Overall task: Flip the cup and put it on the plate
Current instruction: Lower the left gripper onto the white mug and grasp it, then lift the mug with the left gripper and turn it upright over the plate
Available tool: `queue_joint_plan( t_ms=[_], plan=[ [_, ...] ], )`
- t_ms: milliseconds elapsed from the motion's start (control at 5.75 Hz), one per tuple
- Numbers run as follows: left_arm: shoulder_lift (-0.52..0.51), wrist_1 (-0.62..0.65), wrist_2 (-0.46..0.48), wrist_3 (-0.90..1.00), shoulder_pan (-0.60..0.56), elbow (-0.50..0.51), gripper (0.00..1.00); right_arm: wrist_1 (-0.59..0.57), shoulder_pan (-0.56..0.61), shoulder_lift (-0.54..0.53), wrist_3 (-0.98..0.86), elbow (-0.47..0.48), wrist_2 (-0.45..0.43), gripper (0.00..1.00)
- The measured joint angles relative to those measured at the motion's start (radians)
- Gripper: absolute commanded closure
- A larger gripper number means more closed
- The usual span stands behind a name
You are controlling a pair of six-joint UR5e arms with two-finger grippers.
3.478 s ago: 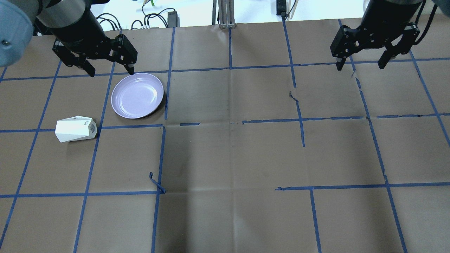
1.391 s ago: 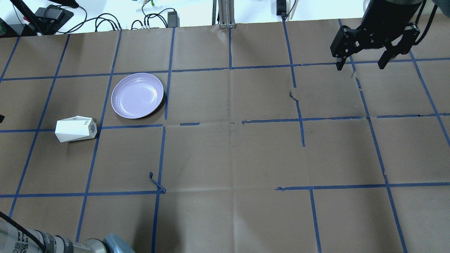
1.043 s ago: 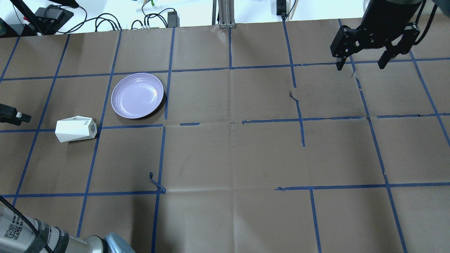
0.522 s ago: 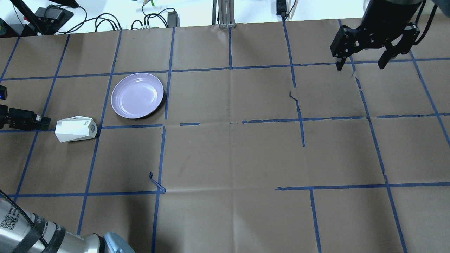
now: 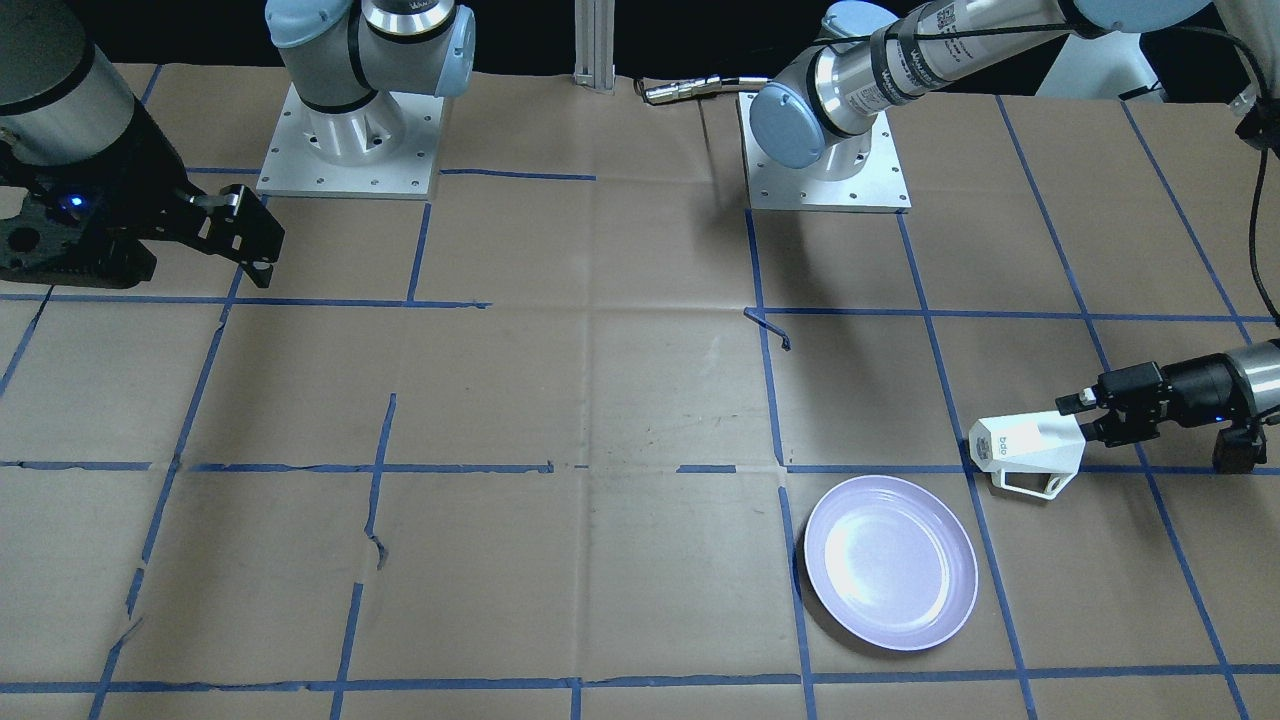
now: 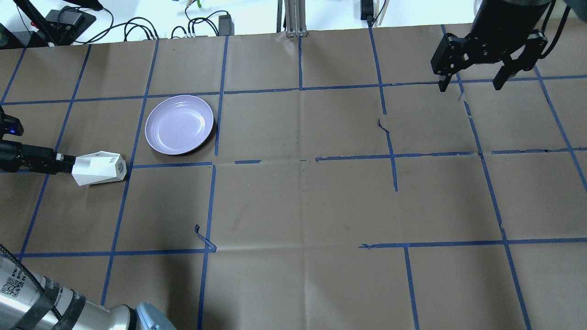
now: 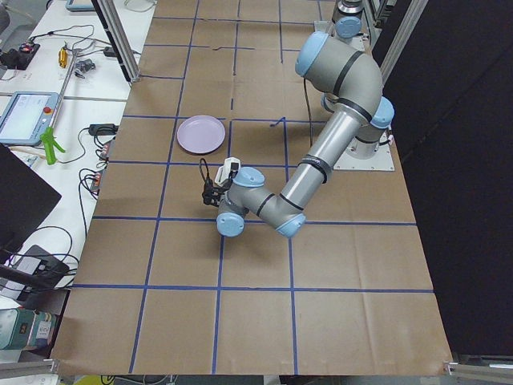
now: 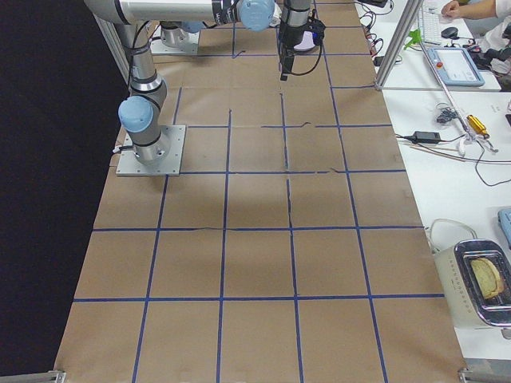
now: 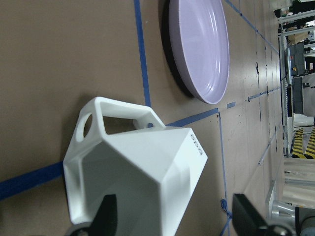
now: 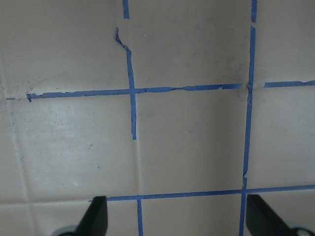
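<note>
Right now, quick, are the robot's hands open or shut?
Left gripper: open, at the wide end of the cup, not gripping it yet.
Right gripper: open, holding nothing.

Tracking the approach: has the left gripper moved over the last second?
Yes. In the overhead view the left gripper has travelled rightward from the view's left edge, up to the wide end of the fallen cup.

table [image 6: 293,206]: brown paper, blue tape grid [image 6: 300,59] | side bench [image 8: 447,183]: white | backdrop [image 8: 40,199]: dark, maybe curtain
</note>
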Motion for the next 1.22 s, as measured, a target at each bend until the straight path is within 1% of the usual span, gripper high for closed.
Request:
queue_joint_plan(
  t_ms=[174,522,870,1043,1217],
  plan=[
    [0.002,-0.005,0.000,0.013,-0.004,0.000,1.00,0.000,0.000,0.000,0.000,0.000,0.000,0.00],
    [0.023,-0.012,-0.022,0.012,-0.015,0.010,1.00,0.000,0.000,0.000,0.000,0.000,0.000,0.00],
    [0.109,-0.029,-0.045,-0.051,-0.056,0.021,1.00,0.000,0.000,0.000,0.000,0.000,0.000,0.00],
    [0.167,-0.023,-0.042,-0.113,-0.102,0.023,1.00,0.000,0.000,0.000,0.000,0.000,0.000,0.00],
    [0.227,0.014,-0.016,-0.180,-0.166,0.023,1.00,0.000,0.000,0.000,0.000,0.000,0.000,0.00]
  ],
)
